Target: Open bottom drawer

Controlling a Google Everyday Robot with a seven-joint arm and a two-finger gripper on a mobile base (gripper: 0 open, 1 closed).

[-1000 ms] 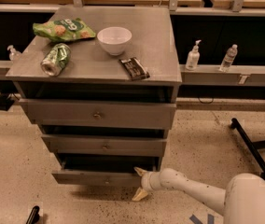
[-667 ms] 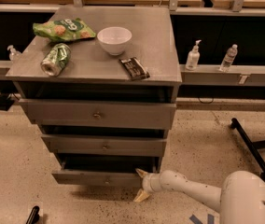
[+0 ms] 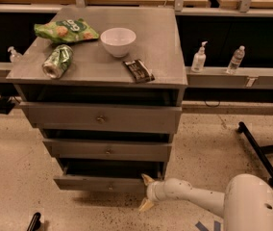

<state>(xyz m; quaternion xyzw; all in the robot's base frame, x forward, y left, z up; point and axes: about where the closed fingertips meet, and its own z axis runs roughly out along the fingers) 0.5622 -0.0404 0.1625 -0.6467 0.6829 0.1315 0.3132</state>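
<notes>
The bottom drawer (image 3: 98, 182) is the lowest of three grey drawer fronts, with a small round knob (image 3: 110, 187). It stands pulled out a little, with a dark gap above its front. My gripper (image 3: 146, 192) is at the right end of this drawer front, low near the floor. It is open, with one cream fingertip (image 3: 147, 179) above the front's right corner and the other below it. My white arm (image 3: 194, 196) reaches in from the lower right.
The middle drawer (image 3: 107, 149) and top drawer (image 3: 100, 118) are above. On the cabinet top lie a white bowl (image 3: 117, 40), a chip bag (image 3: 64, 31), a green can (image 3: 57, 61) and a dark bar (image 3: 138, 70). A black stand leg (image 3: 259, 153) lies on the floor at right.
The gripper stays at the right end of the bottom drawer front. My arm's body has shifted slightly. The drawer shows no clear movement.
</notes>
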